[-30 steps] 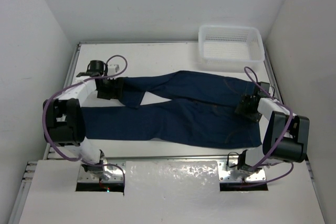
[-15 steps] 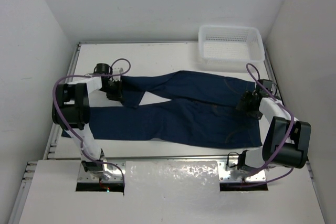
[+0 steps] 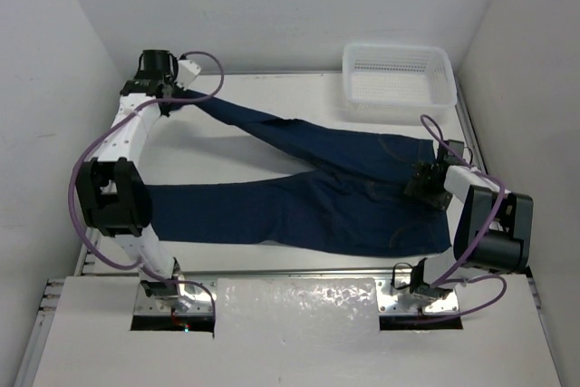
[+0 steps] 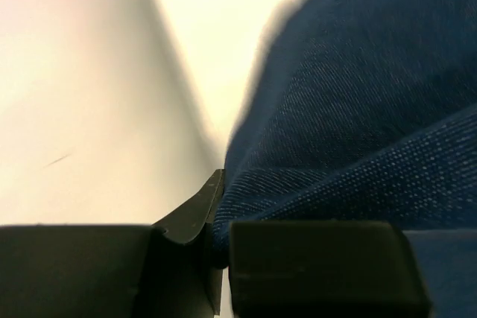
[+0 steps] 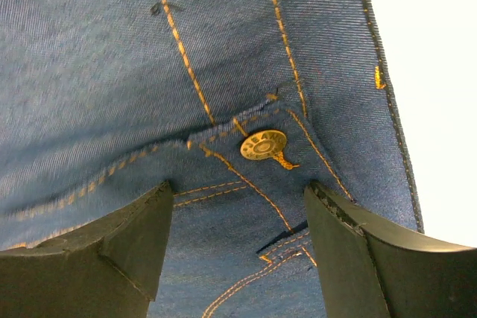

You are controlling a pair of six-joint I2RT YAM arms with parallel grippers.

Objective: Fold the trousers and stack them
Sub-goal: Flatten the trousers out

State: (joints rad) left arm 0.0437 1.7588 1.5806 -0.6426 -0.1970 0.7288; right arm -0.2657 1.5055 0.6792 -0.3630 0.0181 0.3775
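The dark navy trousers lie spread over the table, waist at the right, legs pointing left. My left gripper is at the far left corner, shut on the end of the far leg, which stretches diagonally from it. The left wrist view shows denim pinched in that gripper. My right gripper hovers open over the waistband. Seen from the right wrist, the tan button and orange stitching lie just ahead of the open right gripper, whose fingers straddle the denim.
A white mesh basket stands at the far right corner. Grey walls close in the table on the left, back and right. The near leg lies flat along the front left.
My left gripper closed on the far leg's end and carried it back and left to the far corner, straightening the leg. The right gripper stayed over the waistband.
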